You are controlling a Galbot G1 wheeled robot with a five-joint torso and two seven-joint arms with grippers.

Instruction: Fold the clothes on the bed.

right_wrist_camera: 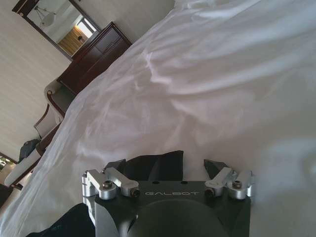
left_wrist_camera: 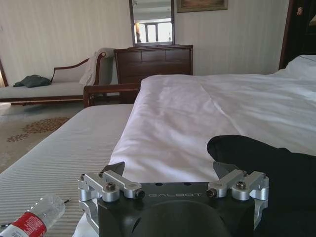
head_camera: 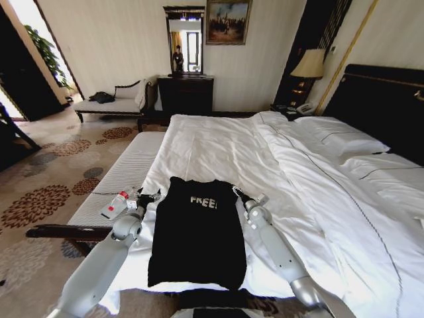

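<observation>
The clothes are one black T-shirt (head_camera: 197,232) with white "FREE!" lettering, lying flat as a narrow rectangle at the foot of the bed (head_camera: 218,142). My left gripper (head_camera: 154,196) is open beside the shirt's upper left corner. In the left wrist view the shirt (left_wrist_camera: 269,160) lies just off one side of the left gripper (left_wrist_camera: 169,172), whose fingers hold nothing. My right gripper (head_camera: 238,193) is open at the shirt's upper right corner. In the right wrist view a black fold of the shirt (right_wrist_camera: 158,165) sits between the spread fingers of the right gripper (right_wrist_camera: 165,167).
A pale striped bench (head_camera: 126,172) runs along the bed's left side, with a small plastic bottle (head_camera: 114,205) on it near my left arm. A chaise (head_camera: 109,103) and a dark dresser (head_camera: 185,93) stand at the far wall. Pillows and duvet (head_camera: 331,142) lie at right.
</observation>
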